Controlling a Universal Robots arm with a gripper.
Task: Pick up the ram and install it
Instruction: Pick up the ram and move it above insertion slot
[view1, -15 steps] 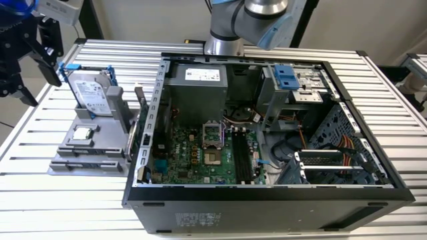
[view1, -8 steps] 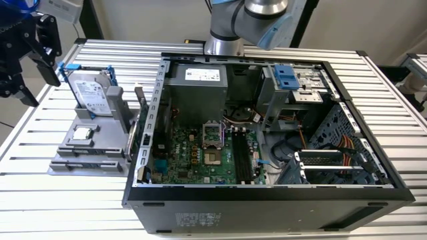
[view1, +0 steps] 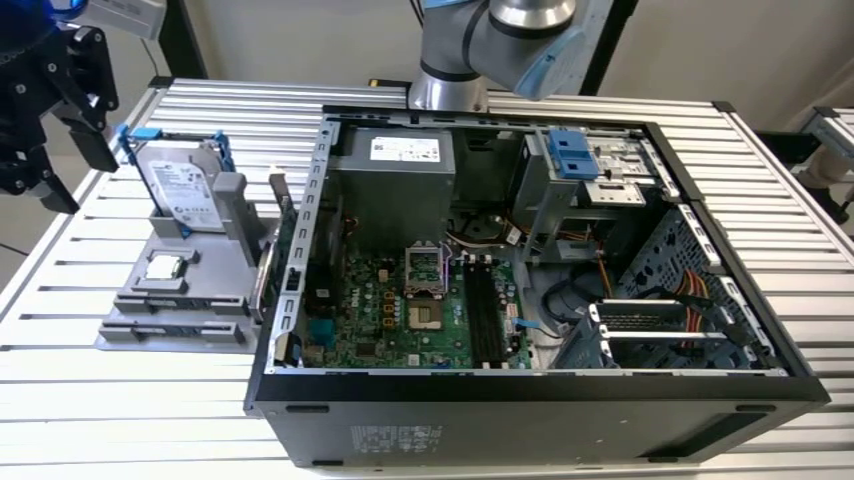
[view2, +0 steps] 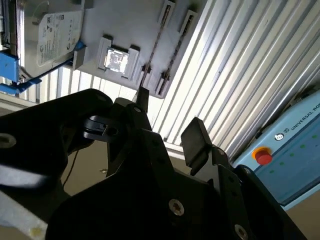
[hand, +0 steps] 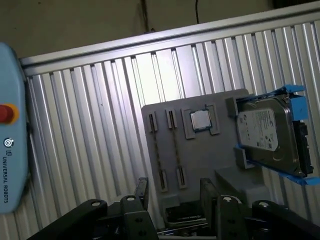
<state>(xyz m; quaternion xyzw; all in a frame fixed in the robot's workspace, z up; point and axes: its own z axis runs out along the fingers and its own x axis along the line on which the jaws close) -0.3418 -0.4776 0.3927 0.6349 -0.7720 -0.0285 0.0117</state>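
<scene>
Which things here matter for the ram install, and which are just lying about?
For the job: ram, edge-on in the gray holder; gripper, fingers open; black motherboard slots.
Lying about: hard drive; processor chip; pendant with red button.

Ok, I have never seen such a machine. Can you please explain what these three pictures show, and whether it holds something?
It is one robot arm at a metal table. One picture comes from a camera off the arm; two come from cameras near its wrist, looking past its black tool. The tool is open and holds nothing. On the table stand an open computer case and a grey tray. The tray carries a hard drive, a small square chip and, on edge in its slots, a thin strip that is likely the ram.
</scene>
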